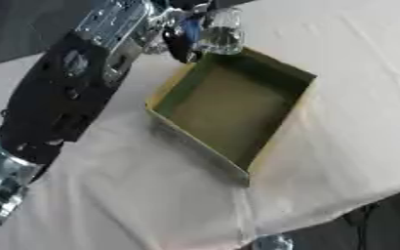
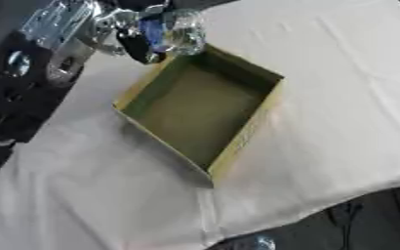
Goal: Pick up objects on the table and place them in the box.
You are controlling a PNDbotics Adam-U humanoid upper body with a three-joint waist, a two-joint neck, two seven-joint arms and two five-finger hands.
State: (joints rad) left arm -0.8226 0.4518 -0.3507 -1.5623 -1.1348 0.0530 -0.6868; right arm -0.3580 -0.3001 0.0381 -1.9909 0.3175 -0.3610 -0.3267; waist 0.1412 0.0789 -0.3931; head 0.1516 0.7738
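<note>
An open cardboard box (image 1: 299, 78) with a green-brown inside lies askew on the white tablecloth, nothing in it that I can see. My left arm reaches in from the left, and my left hand (image 1: 179, 38) is above the box's far corner. Its dark fingers are curled round a clear glass-like object (image 1: 220, 32) with something blue round it. That object hangs just over the box's upper rim. My right hand shows in neither view.
The white tablecloth (image 1: 357, 122) covers the table, its edge dropping off at the lower right to a dark floor. A small shiny object (image 1: 271, 242) sits at the bottom edge below the cloth. My black left forearm (image 1: 63, 97) fills the left side.
</note>
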